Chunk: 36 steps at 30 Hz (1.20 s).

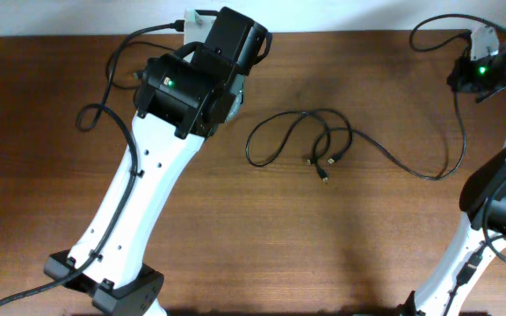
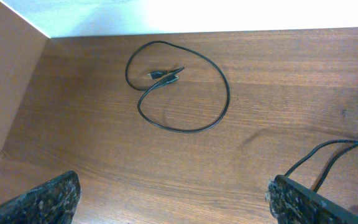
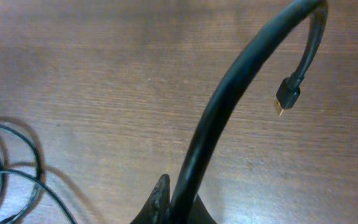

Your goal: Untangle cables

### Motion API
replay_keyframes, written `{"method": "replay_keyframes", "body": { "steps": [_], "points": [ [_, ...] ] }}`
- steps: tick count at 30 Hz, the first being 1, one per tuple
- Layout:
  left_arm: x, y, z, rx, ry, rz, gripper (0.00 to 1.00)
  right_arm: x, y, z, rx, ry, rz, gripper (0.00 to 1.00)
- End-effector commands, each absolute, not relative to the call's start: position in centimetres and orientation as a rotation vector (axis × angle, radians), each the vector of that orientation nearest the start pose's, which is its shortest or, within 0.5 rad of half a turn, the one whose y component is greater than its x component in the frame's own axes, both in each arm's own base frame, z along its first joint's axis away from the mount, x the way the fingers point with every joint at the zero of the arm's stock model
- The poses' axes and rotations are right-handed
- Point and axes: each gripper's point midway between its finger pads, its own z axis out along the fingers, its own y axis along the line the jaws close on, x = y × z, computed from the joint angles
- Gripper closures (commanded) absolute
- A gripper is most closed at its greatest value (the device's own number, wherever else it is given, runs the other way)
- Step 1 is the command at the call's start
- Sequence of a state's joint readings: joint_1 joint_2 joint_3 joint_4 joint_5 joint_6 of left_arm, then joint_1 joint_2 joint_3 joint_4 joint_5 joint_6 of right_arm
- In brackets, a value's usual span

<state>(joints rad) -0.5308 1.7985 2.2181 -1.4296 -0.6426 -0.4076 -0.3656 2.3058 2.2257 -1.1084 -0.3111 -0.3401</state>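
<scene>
One cable is gripped by the right fingers, which are closed on it short of its plug. The free end arches up over the fingers and the plug hangs clear of the bench. Overhead, the same cable is seen running from the right edge of the frame down and left into the tangle at frame centre. Likely reason for the hold: one strand is lifted so it can be drawn out of the crossings, not dragged through them.

Tangle: loops are crossed at centre, and three plugs are clustered just below them. The crossings are judged not yet cleared.

The left fingers are spread wide at the bottom of the left wrist frame, with nothing between them. A single loop is laid out alone in the upper middle of that frame, near the bench's far edge. It is only partly seen overhead and the rest is presumably hidden under the left arm.

Surface: flat, dark wood-grain, matte. Thin cords are expected to slide on it easily. A white wall is seen along the top and a brown panel at upper left.
</scene>
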Motion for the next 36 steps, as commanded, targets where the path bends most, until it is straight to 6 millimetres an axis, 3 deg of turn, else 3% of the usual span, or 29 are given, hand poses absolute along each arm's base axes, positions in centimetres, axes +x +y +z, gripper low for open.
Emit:
{"method": "replay_keyframes", "body": {
  "steps": [1, 8, 9, 10, 11, 12, 13, 14, 17, 20, 22, 25, 28, 31, 33, 36],
  "points": [
    [38.3, -10.6, 35.8, -0.067, 2.33, 0.374, 0.01, 52.1, -14.1, 9.4, -0.029, 2.725, 0.239, 0.96],
    [38.4, -10.6, 35.7, -0.067, 2.33, 0.373, 0.01, 51.7, -14.0, 3.8, -0.008, 2.815, 0.297, 0.96],
    [38.4, -10.7, 35.7, -0.065, 2.333, 0.367, 0.01, 51.6, -13.9, 3.4, -0.005, 2.825, 0.304, 0.89],
    [38.3, -10.7, 35.7, -0.065, 2.333, 0.365, 0.01, 51.5, -13.9, 3.3, -0.004, 2.829, 0.31, 0.61],
    [38.3, -10.7, 35.7, -0.065, 2.334, 0.366, 0.01, 51.3, -13.8, 3.3, -0.002, 2.836, 0.317, 0.51],
    [38.3, -10.7, 35.7, -0.065, 2.334, 0.364, 0.01, 51.2, -13.7, 3.4, -0.002, 2.837, 0.325, 0.5],
    [38.3, -10.8, 35.7, -0.063, 2.336, 0.359, 0.01, 51.1, -13.4, 3.8, -0.004, 2.833, 0.341, 0.43],
    [38.3, -10.8, 35.7, -0.063, 2.336, 0.359, 0.01, 51.1, -13.0, 4.5, -0.008, 2.818, 0.371, 0.23],
    [38.4, -10.8, 35.7, -0.046, 2.336, 0.364, 0.01, 51.3, -12.0, 7.5, -0.028, 2.757, 0.432, 0.06],
    [38.4, -10.8, 35.7, -0.045, 2.336, 0.365, 0.01, 51.4, -11.3, 11.2, -0.053, 2.688, 0.442, 0.05],
    [38.4, -10.9, 35.6, -0.042, 2.337, 0.366, 0.01, 51.0, -10.9, 14.9, -0.083, 2.637, 0.409, 0.05],
    [38.4, -10.9, 35.6, -0.042, 2.337, 0.366, 0.01, 49.2, -9.6, 19.6, -0.11, 2.601, 0.388, 0.05],
    [38.4, -10.9, 35.7, -0.043, 2.336, 0.365, 0.01, 47.4, -7.6, 22.5, -0.151, 2.602, 0.377, 0.05],
    [38.4, -10.9, 35.6, -0.042, 2.337, 0.366, 0.01, 45.4, -4.7, 23.2, -0.231, 2.661, 0.376, 0.05],
    [38.4, -10.9, 35.6, -0.041, 2.339, 0.368, 0.01, 44.0, -2.5, 22.5, -0.303, 2.733, 0.391, 0.05],
    [38.4, -10.8, 35.5, -0.038, 2.343, 0.371, 0.01, 42.7, -1.0, 21.6, -0.368, 2.818, 0.325, 0.05]
  ]
}}
